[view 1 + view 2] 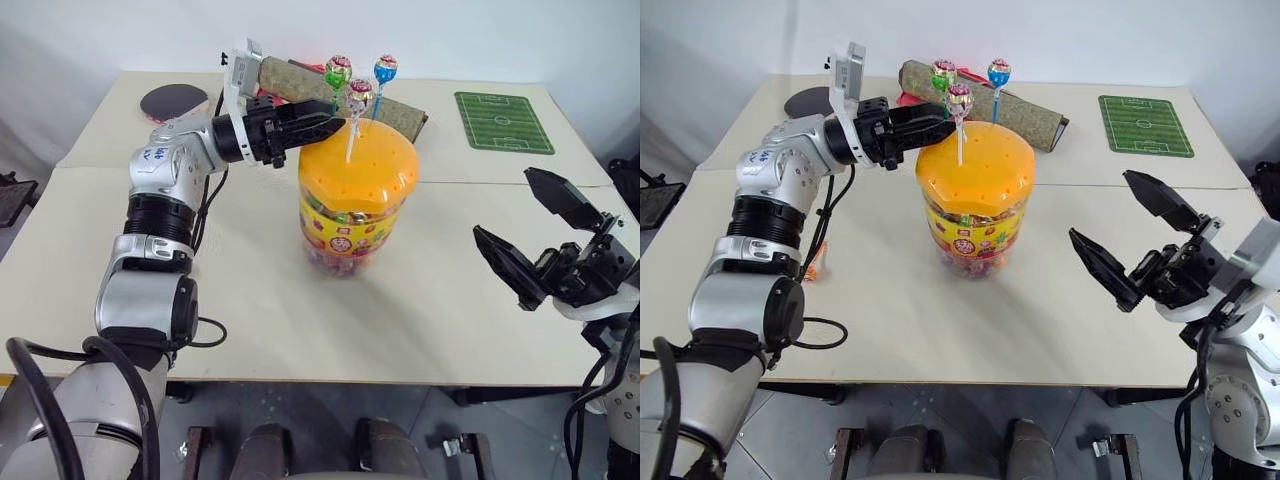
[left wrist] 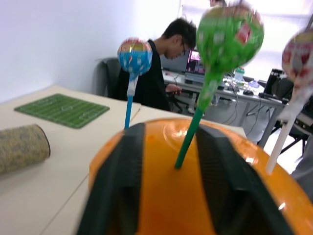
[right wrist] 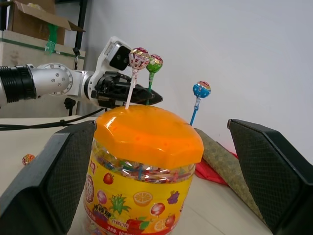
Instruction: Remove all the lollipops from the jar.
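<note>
Jar (image 1: 352, 215) upright mid-table (image 1: 250, 330): clear plastic tub, candies visible through the wall, yellow-red fruit label, glossy orange domed lid (image 3: 146, 132) dotted with small holes. Three lollipops planted upright in the lid: green (image 2: 229, 33) on a green stick, white (image 1: 359, 94) on a white stick, blue (image 1: 385, 69) on a blue stick toward the far side; round heads in shiny printed wrappers. Fourth, orange one (image 3: 28, 159) lying on the table, well apart from the jar on the robot's left.

Left gripper (image 2: 188, 147) level above the lid's far-left edge, pointing right, the green stick standing between its ribbed black fingers (image 2: 117, 181); a visible gap on each side of the stick, so no pinch seen, and whether contact exists cannot be told. White stick just beside the fingertips.

Right gripper (image 1: 540, 235) well apart from the jar, to its right and nearer, jaws spread wide, holding nothing, aimed at the jar.

Beyond the jar: rolled olive mat (image 1: 400, 112) of coarse fabric, flat green pitch mat (image 1: 503, 122), dark round disc (image 1: 173, 101). Seated person (image 2: 161, 68) at a desk past the table.
</note>
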`<state>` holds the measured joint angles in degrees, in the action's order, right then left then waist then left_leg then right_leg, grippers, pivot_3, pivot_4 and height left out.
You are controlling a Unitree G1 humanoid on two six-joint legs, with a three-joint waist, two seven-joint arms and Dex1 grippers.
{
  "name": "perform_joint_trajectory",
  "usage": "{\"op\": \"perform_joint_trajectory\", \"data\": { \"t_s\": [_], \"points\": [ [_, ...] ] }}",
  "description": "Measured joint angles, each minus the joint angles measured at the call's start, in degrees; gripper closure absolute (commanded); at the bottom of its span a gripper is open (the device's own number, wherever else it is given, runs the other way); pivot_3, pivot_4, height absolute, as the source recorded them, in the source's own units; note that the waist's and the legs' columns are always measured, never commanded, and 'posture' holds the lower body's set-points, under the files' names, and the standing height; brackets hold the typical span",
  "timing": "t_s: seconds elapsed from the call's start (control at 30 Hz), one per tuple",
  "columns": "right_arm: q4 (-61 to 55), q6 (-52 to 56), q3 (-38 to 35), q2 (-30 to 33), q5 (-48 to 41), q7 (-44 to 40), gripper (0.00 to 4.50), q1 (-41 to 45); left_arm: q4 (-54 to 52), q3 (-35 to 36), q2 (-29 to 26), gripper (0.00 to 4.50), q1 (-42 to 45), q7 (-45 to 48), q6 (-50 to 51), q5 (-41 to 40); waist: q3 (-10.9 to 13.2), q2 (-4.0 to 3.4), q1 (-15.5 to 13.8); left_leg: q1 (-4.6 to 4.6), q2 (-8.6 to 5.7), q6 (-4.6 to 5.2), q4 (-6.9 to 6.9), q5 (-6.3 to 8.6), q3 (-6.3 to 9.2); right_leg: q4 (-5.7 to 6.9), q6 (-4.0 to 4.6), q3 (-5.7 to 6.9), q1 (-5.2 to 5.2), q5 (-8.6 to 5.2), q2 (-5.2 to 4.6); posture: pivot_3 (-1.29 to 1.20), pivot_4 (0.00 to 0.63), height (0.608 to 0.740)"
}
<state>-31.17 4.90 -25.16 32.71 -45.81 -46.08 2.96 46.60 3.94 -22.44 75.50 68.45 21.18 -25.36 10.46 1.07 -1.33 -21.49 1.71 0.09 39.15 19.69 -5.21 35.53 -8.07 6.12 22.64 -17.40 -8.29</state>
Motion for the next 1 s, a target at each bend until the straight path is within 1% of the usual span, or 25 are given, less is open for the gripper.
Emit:
{"op": "perform_joint_trajectory", "data": {
  "t_s": [0.07,0.17,0.23,0.27,0.37,0.43,0.53,0.6,0.67,0.73,0.8,0.87,0.93,1.0],
  "points": [
    [0.5,-0.5,0.2,-0.3,0.3,-0.5,0.0,0.2,0.5,2.0,0.2,4.45,0.7,-0.1,0.4,-0.7,0.0,0.0,0.0,0.0,0.0,0.0,0.0,0.0,0.01,0.0,0.0,0.0,0.0,0.0,0.0,0.0,0.15,0.74],
    [1.8,-1.4,0.6,-0.4,0.6,-1.5,0.0,1.1,0.8,5.6,0.6,4.48,0.8,-0.3,2.1,-3.1,0.0,0.0,0.0,0.0,0.0,0.0,0.02,0.0,0.01,0.01,0.0,0.0,0.0,0.0,0.0,0.0,0.15,0.74],
    [3.6,-1.8,2.3,-0.4,0.5,-3.3,0.0,3.6,0.8,10.0,0.5,4.48,1.1,-2.2,4.4,-6.4,0.0,0.01,0.2,0.0,0.02,0.0,0.03,0.0,0.01,0.01,0.0,0.0,0.0,0.0,0.0,0.0,0.15,0.74],
    [4.2,-1.8,3.0,-0.4,0.3,-4.3,0.0,4.5,0.6,11.1,0.0,4.48,1.3,-3.2,5.4,-7.3,0.0,0.0,0.4,0.0,0.03,0.0,0.02,0.0,0.03,0.03,0.0,0.0,0.01,0.0,0.0,0.0,0.15,0.74],
    [6.2,-1.1,5.7,-0.1,-0.8,-8.2,0.0,7.7,-1.6,13.5,-4.6,4.48,0.6,-6.8,9.6,-8.2,0.0,-0.01,1.4,0.06,0.04,0.0,-0.06,0.0,0.06,0.1,0.0,0.03,0.01,0.0,0.0,0.0,0.15,0.74],
    [8.3,-0.5,8.1,0.7,-1.1,-12.1,0.0,10.2,-7.4,12.4,-9.8,4.48,-4.6,-7.8,12.8,-7.3,0.0,-0.1,2.1,0.21,0.02,-0.01,-0.1,0.0,-0.01,0.15,0.0,-0.06,-0.02,0.0,-0.01,0.0,0.15,0.74],
    [11.9,0.5,11.4,2.3,-1.3,-19.1,0.0,13.2,-16.8,9.0,-17.8,4.48,-17.4,-9.5,19.4,-4.3,0.0,-0.15,2.9,0.22,0.05,-0.02,-0.15,0.01,0.05,0.2,0.0,-0.01,-0.01,0.0,-0.01,0.0,0.15,0.74],
    [14.6,1.1,12.9,3.7,-1.1,-23.8,0.0,14.3,-23.6,7.5,-20.9,4.48,-26.8,-11.7,25.9,-3.6,0.1,-0.08,2.8,0.17,0.06,-0.02,-0.09,0.01,0.11,0.21,0.0,0.0,-0.01,0.0,-0.01,0.0,0.15,0.74],
    [17.0,1.2,15.2,5.0,-0.1,-28.7,0.0,14.8,-36.0,6.6,-25.5,4.48,-39.3,-12.8,32.1,-3.8,0.2,0.07,2.8,0.12,0.09,-0.02,-0.06,0.05,0.15,0.2,0.0,0.0,0.0,0.0,-0.03,0.0,0.15,0.74],
    [19.0,1.2,16.0,5.8,1.0,-31.5,0.0,14.5,-43.1,6.6,-27.8,4.48,-46.6,-14.1,35.6,-3.8,0.2,0.15,2.1,0.05,0.09,0.0,0.03,0.08,0.26,0.17,0.01,0.04,-0.01,0.0,-0.07,0.0,0.15,0.74],
    [20.9,0.6,16.0,6.1,2.5,-33.0,0.0,14.4,-50.5,7.9,-29.0,4.48,-53.9,-16.4,38.2,-3.8,0.3,0.13,1.2,0.09,0.07,0.02,0.05,0.09,0.49,0.15,0.01,0.0,-0.08,0.0,-0.15,0.0,0.15,0.74],
    [22.8,-0.6,15.8,6.2,3.9,-33.9,0.0,14.1,-53.6,9.7,-28.7,4.48,-59.7,-19.3,39.4,-3.7,0.3,0.11,0.7,0.15,0.04,0.02,0.07,0.08,0.62,0.15,0.01,-0.01,-0.14,0.0,-0.15,0.0,0.15,0.74],
    [24.6,-1.5,15.5,6.2,4.7,-34.3,0.0,13.7,-54.6,11.8,-26.4,4.48,-61.6,-22.3,39.1,-3.6,0.3,0.11,0.2,0.19,0.06,0.01,0.08,0.08,0.61,0.12,0.03,-0.01,-0.17,-0.01,-0.13,0.0,0.15,0.74],
    [24.9,-2.2,15.4,6.2,5.3,-34.4,0.0,13.6,-55.0,11.8,-26.2,4.48,-62.4,-23.7,38.3,-3.4,0.2,0.08,0.2,0.23,0.06,0.01,0.07,0.08,0.55,0.14,0.04,-0.05,-0.15,-0.02,-0.13,0.0,0.15,0.74]
  ]
}}
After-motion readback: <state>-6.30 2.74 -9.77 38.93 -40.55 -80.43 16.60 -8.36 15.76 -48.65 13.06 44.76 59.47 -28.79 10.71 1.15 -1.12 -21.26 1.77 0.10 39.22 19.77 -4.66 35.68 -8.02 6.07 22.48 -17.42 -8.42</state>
